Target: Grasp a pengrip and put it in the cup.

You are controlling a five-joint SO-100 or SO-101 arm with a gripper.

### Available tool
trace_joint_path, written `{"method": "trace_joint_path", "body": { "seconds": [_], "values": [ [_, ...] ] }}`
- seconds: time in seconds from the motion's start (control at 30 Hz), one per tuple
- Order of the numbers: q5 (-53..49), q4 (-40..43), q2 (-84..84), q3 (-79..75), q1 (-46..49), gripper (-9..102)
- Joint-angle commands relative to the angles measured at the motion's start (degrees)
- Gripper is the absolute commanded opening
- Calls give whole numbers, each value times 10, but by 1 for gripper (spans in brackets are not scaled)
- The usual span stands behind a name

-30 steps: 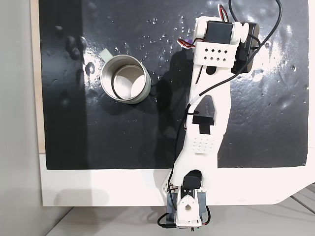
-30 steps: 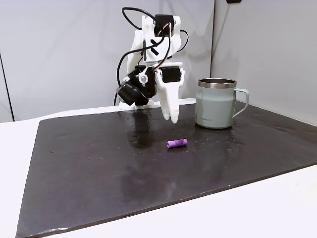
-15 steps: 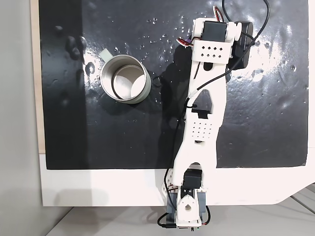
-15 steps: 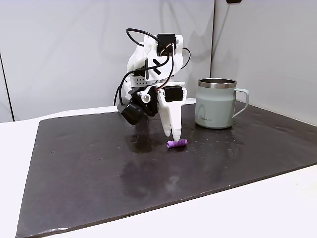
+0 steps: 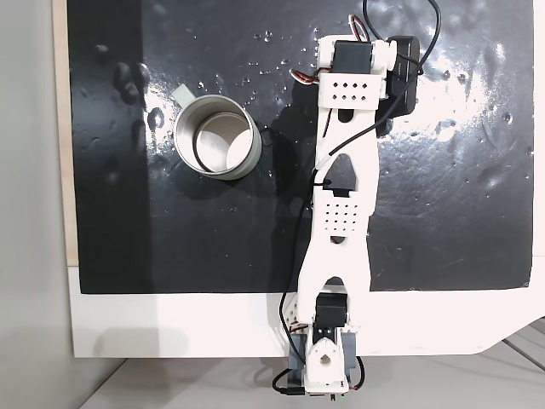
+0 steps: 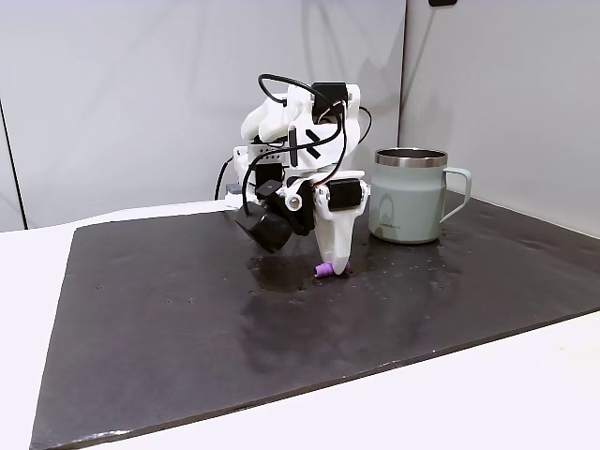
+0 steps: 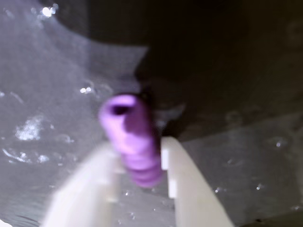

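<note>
The pengrip (image 7: pixel 133 142), a short purple ribbed tube, lies on the black mat (image 6: pixel 187 309). In the wrist view it sits lengthwise between my two white fingers, which stand close along its sides; the left finger is blurred. In a fixed view from the side, my gripper (image 6: pixel 336 267) points straight down with its tips at the mat and the pengrip (image 6: pixel 322 272) peeks out beside it. The gripper (image 7: pixel 139 151) is closing around the tube. The cup (image 6: pixel 405 202), a pale metal mug with a handle, stands upright just left of the gripper. From above, the cup (image 5: pixel 249 158) is left of the arm (image 5: pixel 347 85).
The black mat covers most of the white table (image 6: pixel 525 394). The arm's base (image 5: pixel 324 358) sits at the table's near edge in the fixed view from above. Cables (image 6: pixel 281 94) loop over the arm. Grey walls stand behind.
The arm has lowered. The gripper dropped from above the mat down over the pengrip, which has stayed in place. The cup has not moved.
</note>
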Motion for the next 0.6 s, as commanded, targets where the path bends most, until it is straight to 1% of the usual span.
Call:
{"method": "trace_joint_path", "body": {
  "seconds": [0.0,0.17,0.43,0.57],
  "values": [
    [-9,4,4,-25,2,0],
    [-11,5,55,8,15,0],
    [-35,6,279,127,39,0],
    [-50,6,373,146,65,0]
  ]
}}
